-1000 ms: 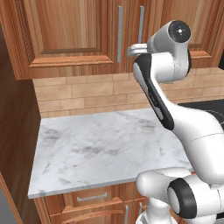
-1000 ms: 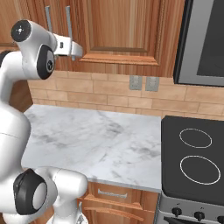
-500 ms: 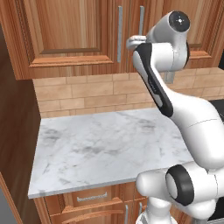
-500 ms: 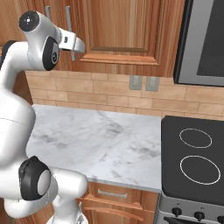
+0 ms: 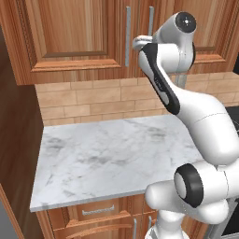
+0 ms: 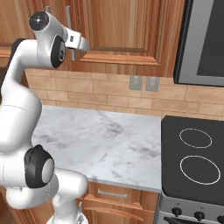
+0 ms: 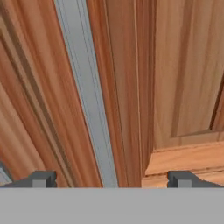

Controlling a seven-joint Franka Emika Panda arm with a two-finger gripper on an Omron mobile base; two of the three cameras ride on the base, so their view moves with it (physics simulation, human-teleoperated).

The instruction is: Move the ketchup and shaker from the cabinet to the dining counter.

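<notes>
Reddish-brown wood closes off everything the task needs: the cabinet [image 5: 79, 37] has both doors shut, so the ketchup and the shaker, if they stand on its shelf, are hidden behind the panels.

In the hand view the pincer [image 7: 111, 178] stands fully open with nothing in it, its two tips either side of the door handle [image 7: 87, 100], a long grey metal bar that passes between them nearer the tip on that view's left. The other door's handle [image 5: 128, 29] hangs just beside it across the door seam.

The risks from here, as I judge them:
- The bar sits off-centre between the tips, so a closing pincer may push it sideways and grip only an edge.
- A weak grip on smooth metal may slip off once the door is pulled.
- If the hand goes too deep past the handle, the tips may press into the door wood.
- Pulling straight instead of along the hinge's arc could wrench the grip loose.

Below the handle, the marble tabletop [image 5: 112, 158] lies bare.
</notes>
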